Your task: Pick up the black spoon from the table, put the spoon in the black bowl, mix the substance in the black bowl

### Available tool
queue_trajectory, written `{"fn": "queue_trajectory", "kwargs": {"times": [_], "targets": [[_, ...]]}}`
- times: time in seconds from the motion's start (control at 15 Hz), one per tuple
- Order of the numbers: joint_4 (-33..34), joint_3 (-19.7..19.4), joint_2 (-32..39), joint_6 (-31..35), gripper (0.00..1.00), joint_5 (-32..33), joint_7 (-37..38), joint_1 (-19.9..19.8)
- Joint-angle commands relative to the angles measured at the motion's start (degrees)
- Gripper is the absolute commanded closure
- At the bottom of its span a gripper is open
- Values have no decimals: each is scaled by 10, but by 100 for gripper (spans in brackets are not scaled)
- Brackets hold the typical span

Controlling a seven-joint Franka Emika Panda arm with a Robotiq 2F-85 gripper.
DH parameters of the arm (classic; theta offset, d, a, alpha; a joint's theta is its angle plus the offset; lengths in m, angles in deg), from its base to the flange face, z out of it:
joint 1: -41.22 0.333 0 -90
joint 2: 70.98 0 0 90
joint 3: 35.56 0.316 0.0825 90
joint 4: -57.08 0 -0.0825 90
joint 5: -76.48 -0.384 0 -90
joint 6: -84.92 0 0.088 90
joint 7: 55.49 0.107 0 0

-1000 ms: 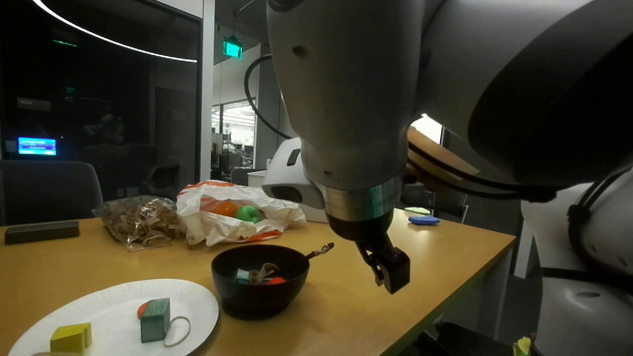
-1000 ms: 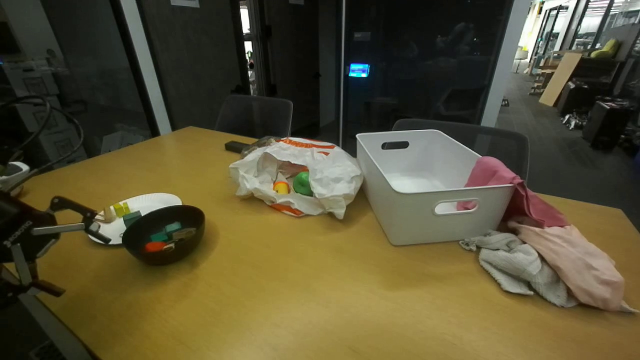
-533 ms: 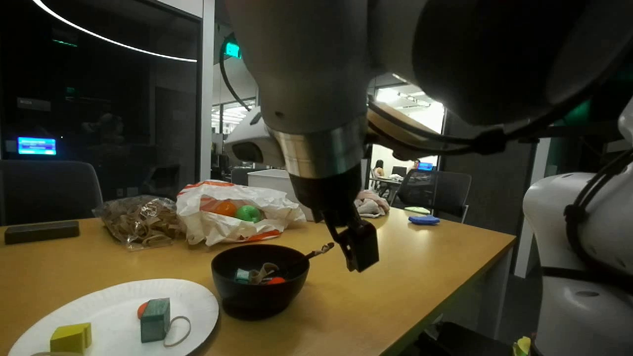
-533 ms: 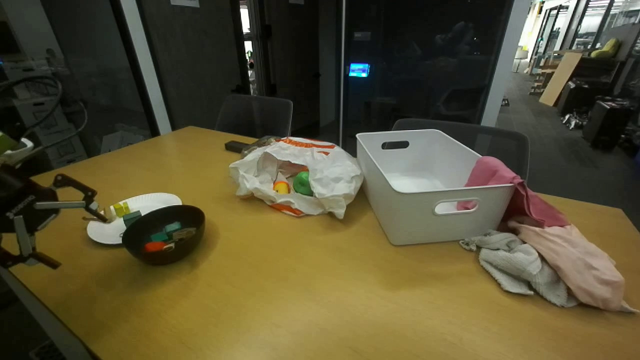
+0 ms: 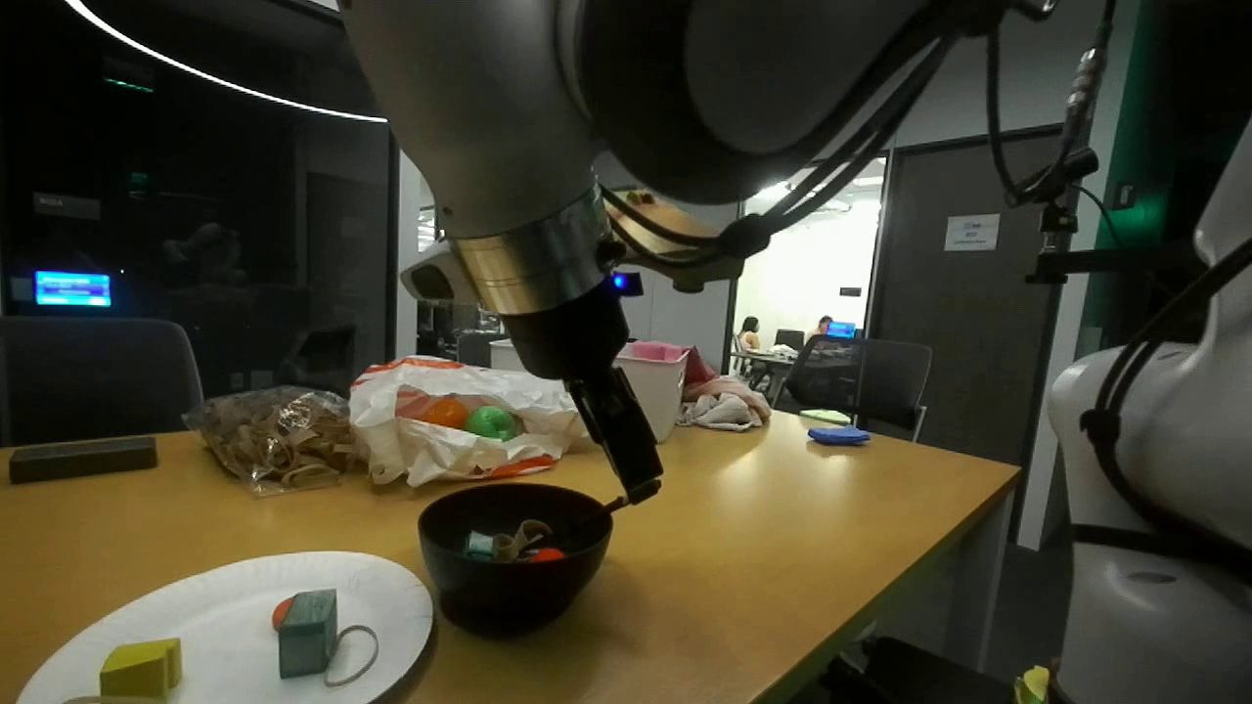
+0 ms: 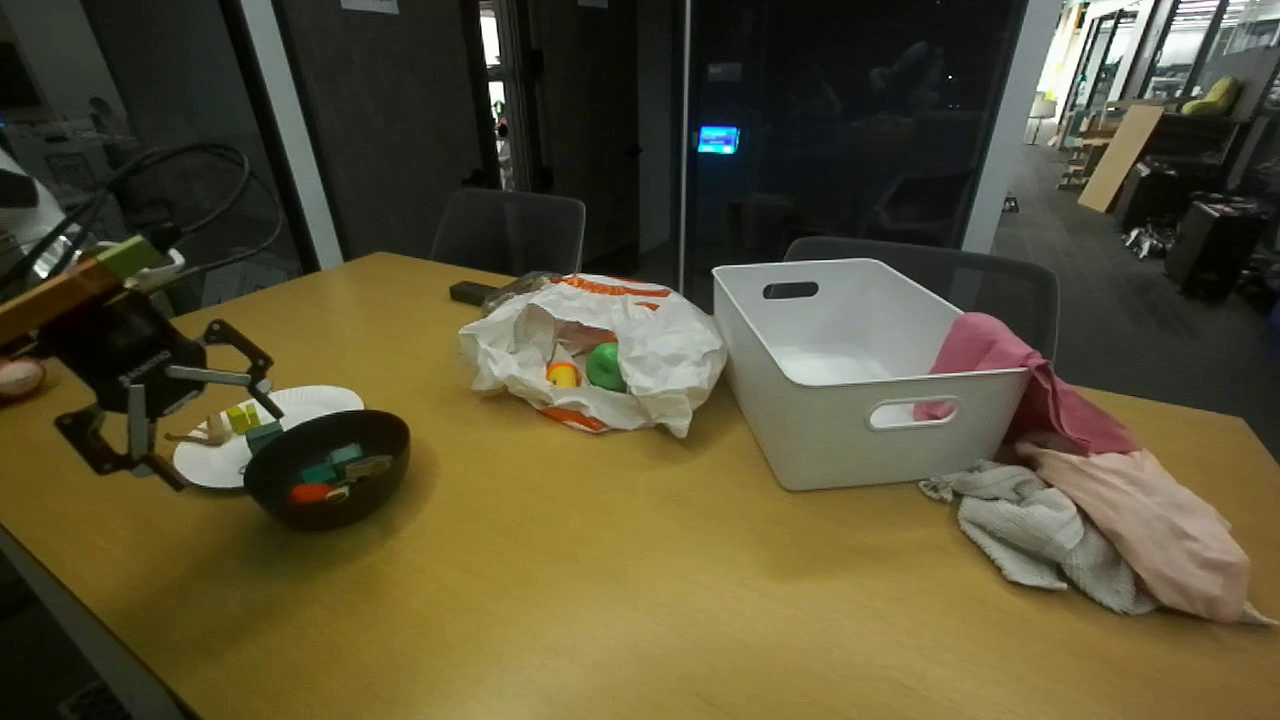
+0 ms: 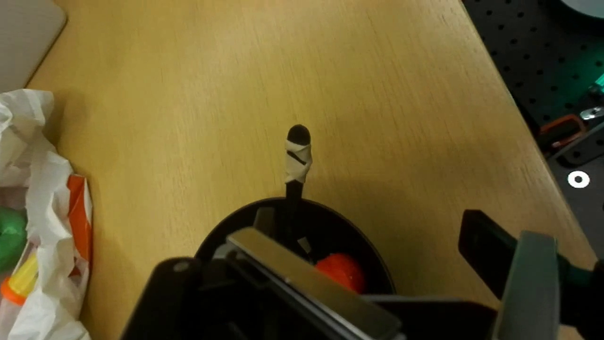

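"As the pale wood desk (image 7: pixel 198 94) spreads across the wrist view, what is pictured from the left?"

"At the left edge, a crumpled white bag (image 7: pixel 51 198). At lower middle, the black bowl (image 7: pixel 342 231), its lower half hidden."

"And the black spoon (image 7: pixel 294 188)?"

"It leans out over the bowl's upper rim, handle tip near the centre of the frame, head lost in the dark inside. Pale wrapping (image 7: pixel 296 173), perhaps tape, circles the handle just short of its tip. By its slim look the spoon should be light and fairly stiff, hardly fragile."

"Where to take hold?"

"Across that wrapping, most likely: it should hold better than the bare, possibly slick black handle. So thin a stem could twist in a loose pinch."

"Right of the spoon?"

"Inside the bowl, the substance (image 7: pixel 343 269) shows as a red piece among other loose bits. Such bits would probably yield to a gentle stir; a hard sweep might shove the bowl along the smooth desk."

"And at far right?"

"In an exterior view the tool (image 6: pixel 228 448) stands released, fingers spread wide, nothing held; in the wrist view, one finger fills the lower right, well apart from the handle."
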Motion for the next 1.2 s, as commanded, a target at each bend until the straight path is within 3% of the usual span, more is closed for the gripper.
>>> {"fn": "queue_trajectory", "kwargs": {"times": [0.0, 0.53, 1.13], "targets": [[24, -10, 17, -22, 0, -9, -5, -21], [2, -42, 16, 32, 0, -48, -24, -42], [-33, -59, 13, 87, 0, -35, -47, -61]]}}
